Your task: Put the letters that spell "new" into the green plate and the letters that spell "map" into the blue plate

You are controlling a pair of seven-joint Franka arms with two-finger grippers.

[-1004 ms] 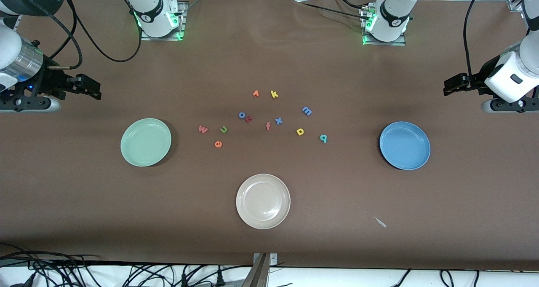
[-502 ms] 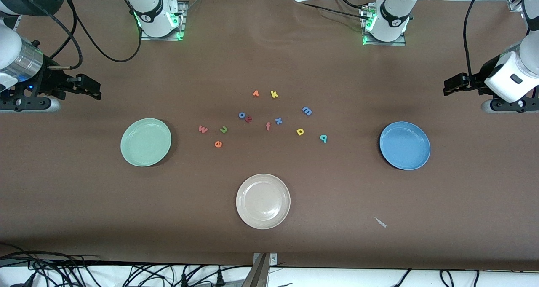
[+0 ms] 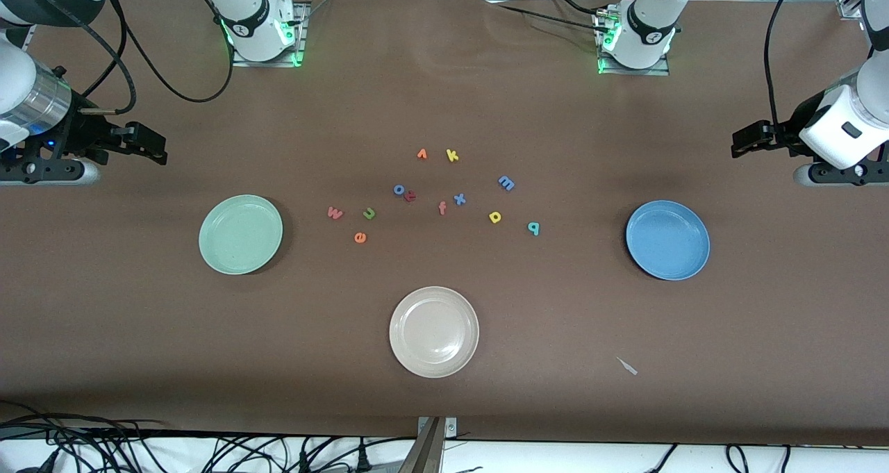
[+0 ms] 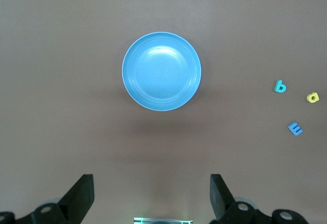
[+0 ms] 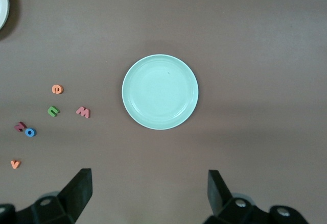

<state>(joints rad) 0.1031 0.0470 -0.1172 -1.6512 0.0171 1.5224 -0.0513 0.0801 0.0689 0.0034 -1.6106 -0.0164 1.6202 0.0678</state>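
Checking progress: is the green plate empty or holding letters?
Empty. The green plate shows only bare mint surface; w lies on the table beside it.

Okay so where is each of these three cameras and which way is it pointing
Front view: high across the table, facing both arm bases; shows green plate, blue plate, beige plate, scattered letters, both arms waiting at the table's ends.
Left wrist view: looks down over the blue plate; open left gripper shows.
Right wrist view: looks down over the green plate; open right gripper shows.
Shared: each wrist view's plate also appears in front view.
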